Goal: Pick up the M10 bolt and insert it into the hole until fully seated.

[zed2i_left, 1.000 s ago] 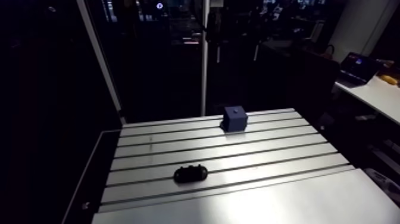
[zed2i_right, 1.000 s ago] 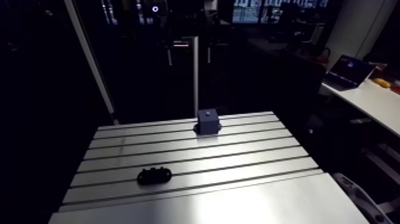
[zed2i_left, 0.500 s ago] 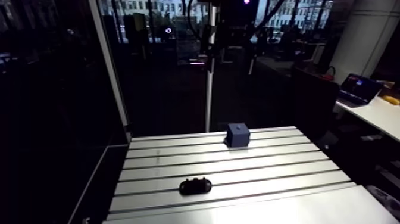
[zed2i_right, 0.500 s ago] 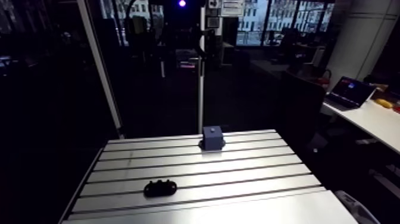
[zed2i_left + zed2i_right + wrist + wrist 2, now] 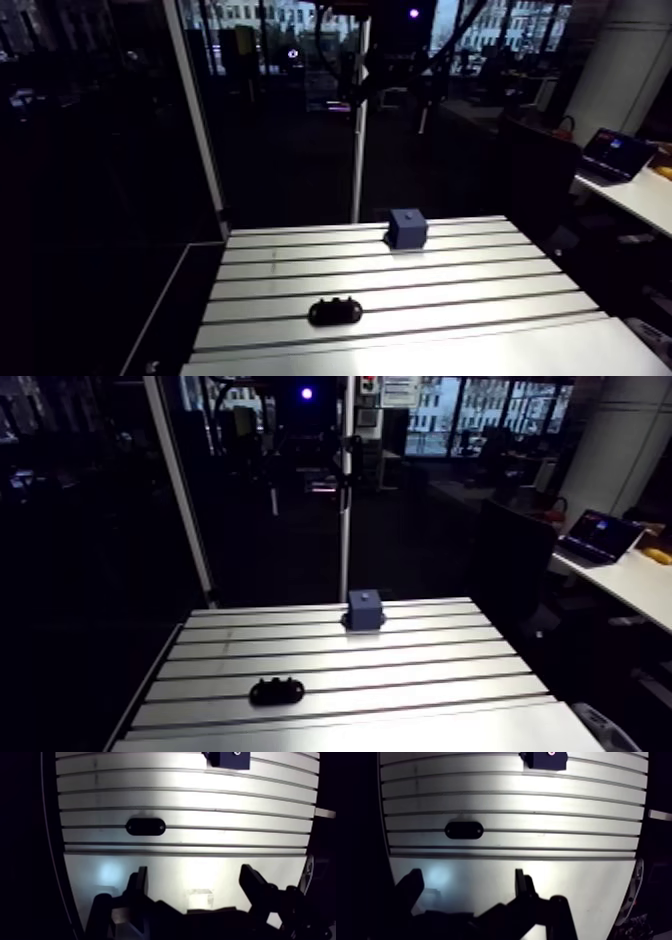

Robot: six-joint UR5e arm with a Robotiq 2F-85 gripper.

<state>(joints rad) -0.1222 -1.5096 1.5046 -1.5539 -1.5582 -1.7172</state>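
The two fingers stand wide apart with nothing between them. They grip nothing, and only bare metal shows in the gap. In the wrist view they hang above the smooth, unslotted strip along the near edge of the tabletop, clear of its surface as far as I can judge.

Ahead of them the long straight slots begin, running crosswise to the way the fingers point. A black oblong piece with rounded ends lies flat among these slots, lengthwise with them. It sits ahead of the left finger and apart from it. From the arm view it looks low and dark with a lumpy top. I cannot tell whether the M10 bolt rests in it, because the bolt is too small and dim to pick out as a thing of its own.

Farther ahead, toward the right finger's side and close to the far edge of the tabletop, a dark blue block stands upright. It is well apart from the black piece. A small pale spot sits in the middle of its top face. From here I cannot say whether that is the open hole or something sitting in it.
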